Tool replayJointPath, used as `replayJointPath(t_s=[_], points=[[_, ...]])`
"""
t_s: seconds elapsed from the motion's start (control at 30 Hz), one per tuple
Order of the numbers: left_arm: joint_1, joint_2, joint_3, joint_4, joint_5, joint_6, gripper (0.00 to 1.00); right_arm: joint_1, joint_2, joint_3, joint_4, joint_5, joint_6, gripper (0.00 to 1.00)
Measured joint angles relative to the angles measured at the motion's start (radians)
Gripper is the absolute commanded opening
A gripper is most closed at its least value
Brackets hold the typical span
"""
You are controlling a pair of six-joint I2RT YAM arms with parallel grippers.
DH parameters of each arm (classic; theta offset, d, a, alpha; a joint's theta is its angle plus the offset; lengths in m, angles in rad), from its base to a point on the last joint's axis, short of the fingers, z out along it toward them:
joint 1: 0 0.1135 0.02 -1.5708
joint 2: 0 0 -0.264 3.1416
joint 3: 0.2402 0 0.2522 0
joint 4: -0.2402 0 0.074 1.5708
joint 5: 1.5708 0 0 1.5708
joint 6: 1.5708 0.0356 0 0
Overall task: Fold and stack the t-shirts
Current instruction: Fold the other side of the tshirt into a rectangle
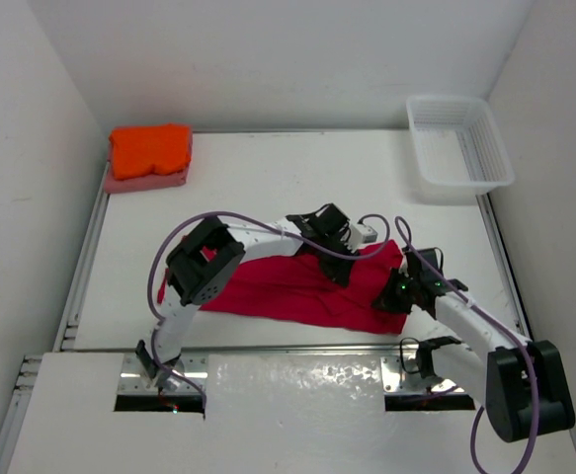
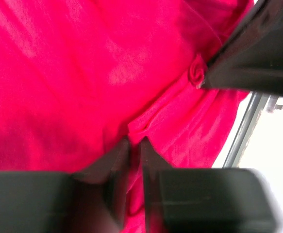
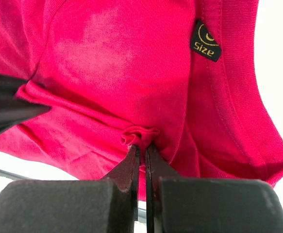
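A crimson red t-shirt (image 1: 292, 288) lies crumpled across the table's near middle. My left gripper (image 1: 338, 267) reaches down onto its right half; in the left wrist view the gripper (image 2: 135, 141) is shut on a raised fold of the red cloth (image 2: 83, 73). My right gripper (image 1: 391, 296) sits at the shirt's right edge, and in the right wrist view it (image 3: 141, 147) is shut on a small bunch of red cloth (image 3: 117, 63) near the collar's black size label (image 3: 205, 41). An orange t-shirt (image 1: 150, 148) lies folded on a pink one (image 1: 149, 182) at the far left.
A white mesh basket (image 1: 458, 148) stands at the far right corner. White walls close in the table on the left, back and right. A metal rail (image 1: 268, 349) runs along the near edge by the arm bases.
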Motion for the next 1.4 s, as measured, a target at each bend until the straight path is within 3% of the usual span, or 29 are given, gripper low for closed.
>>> replayJointPath(t_s=[0.27, 0.47, 0.7, 1.0, 1.2, 1.4], points=[[0.007, 0.045, 0.07, -0.051, 0.001, -0.011, 0.0, 0.0, -0.008, 0.01, -0.027, 0.019, -0.021, 0.0], [0.031, 0.024, 0.125, -0.094, 0.031, -0.006, 0.0, 0.0, -0.106, 0.088, -0.137, 0.068, -0.091, 0.0], [0.04, -0.007, 0.101, -0.114, 0.08, 0.013, 0.0, 0.007, -0.172, 0.2, -0.292, 0.054, -0.184, 0.0], [0.039, -0.028, 0.05, -0.151, 0.131, 0.043, 0.0, 0.041, -0.198, 0.203, -0.416, -0.036, -0.202, 0.0], [0.039, -0.03, 0.045, -0.15, 0.127, 0.044, 0.0, 0.045, -0.096, 0.256, -0.434, -0.057, -0.246, 0.0], [0.069, -0.049, -0.024, -0.053, 0.025, -0.017, 0.0, 0.022, 0.085, 0.308, -0.311, -0.019, -0.275, 0.0]])
